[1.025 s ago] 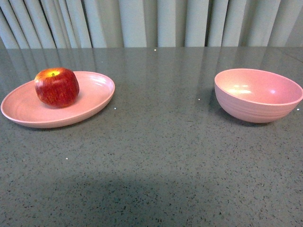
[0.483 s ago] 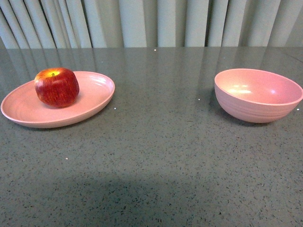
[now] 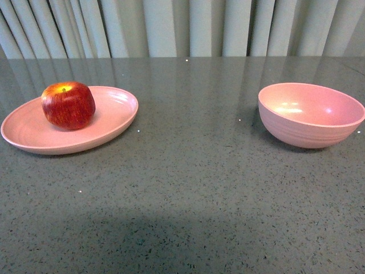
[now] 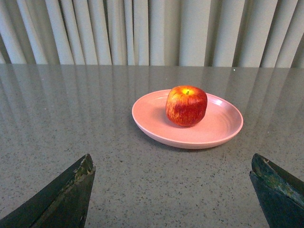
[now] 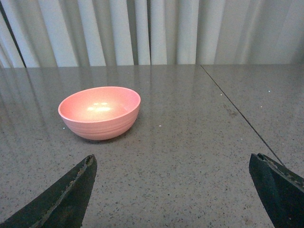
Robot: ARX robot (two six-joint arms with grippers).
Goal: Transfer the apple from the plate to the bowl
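A red apple (image 3: 68, 104) with a yellow top rests on the shallow pink plate (image 3: 114, 123) at the left of the front view. The deep pink bowl (image 3: 311, 114) stands at the right, with nothing inside. Neither arm shows in the front view. In the left wrist view the apple (image 4: 186, 105) sits on the plate (image 4: 223, 128) well ahead of my left gripper (image 4: 172, 164), which is open and holds nothing. In the right wrist view the bowl (image 5: 100, 112) lies ahead and to one side of my open right gripper (image 5: 172, 164).
The grey speckled table (image 3: 188, 182) stretches between plate and bowl. Pale curtains (image 3: 182, 25) hang behind its far edge. A seam (image 5: 237, 111) in the tabletop runs past the bowl in the right wrist view.
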